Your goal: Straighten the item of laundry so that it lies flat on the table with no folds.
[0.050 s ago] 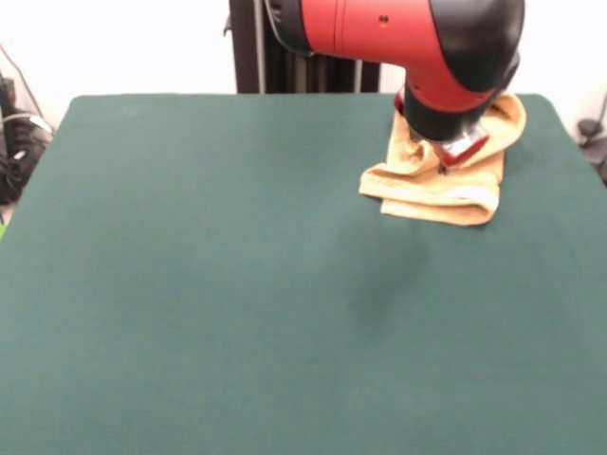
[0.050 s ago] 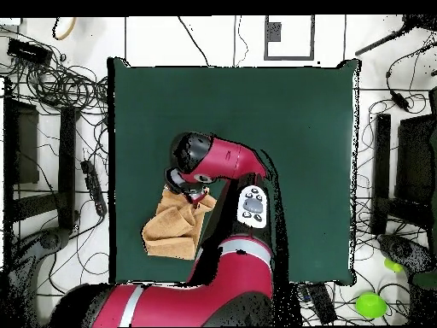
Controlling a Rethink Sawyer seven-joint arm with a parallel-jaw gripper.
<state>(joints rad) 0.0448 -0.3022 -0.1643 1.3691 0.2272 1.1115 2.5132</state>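
I see the small orange-tan terry hand towel [image 1: 438,175] bunched and folded at two o'clock on the dark green felt-covered table [image 1: 237,284]. My gripper [image 1: 453,152] sits on its top fold; I cannot tell its opening.

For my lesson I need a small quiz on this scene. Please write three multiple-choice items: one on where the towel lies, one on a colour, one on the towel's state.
1. In the front view, where is the towel?
A. far right part of the table
B. near left corner
C. table's centre

2. What colour is the table?
A. white
B. dark green
C. blue

3. How does the towel lie?
A. flat
B. bunched and folded
C. hanging off the edge

Answers:
1 A: it lies under the gripper, far right.
2 B: the cloth cover is dark green.
3 B: layers overlap at its front edge.
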